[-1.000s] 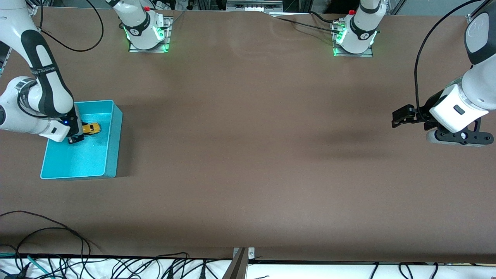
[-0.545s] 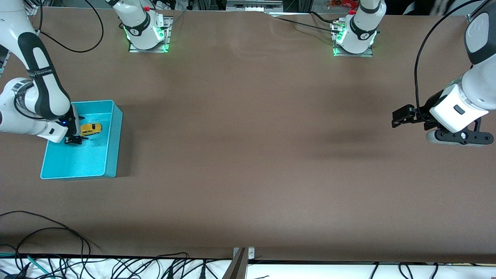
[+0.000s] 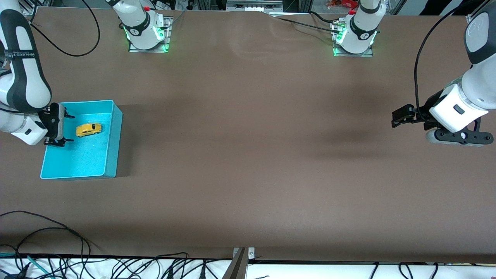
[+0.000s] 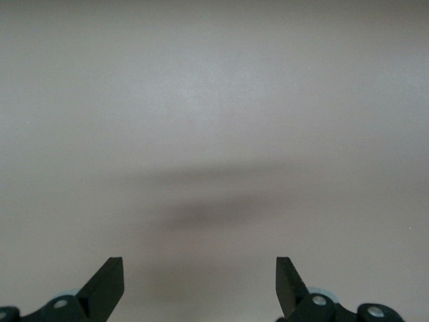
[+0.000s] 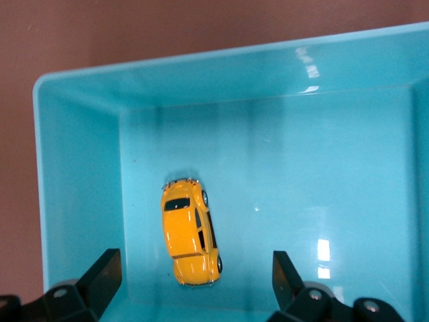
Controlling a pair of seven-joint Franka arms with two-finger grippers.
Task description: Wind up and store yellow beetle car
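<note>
Right gripper [image 3: 62, 129] hangs low at its own table end, fingers spread. Left gripper [image 3: 395, 118] waits, fingers parted.

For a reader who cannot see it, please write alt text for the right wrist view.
A yellow beetle car sits on its wheels inside a turquoise bin on a brown table. The right tool is above it, open, touching nothing.
</note>
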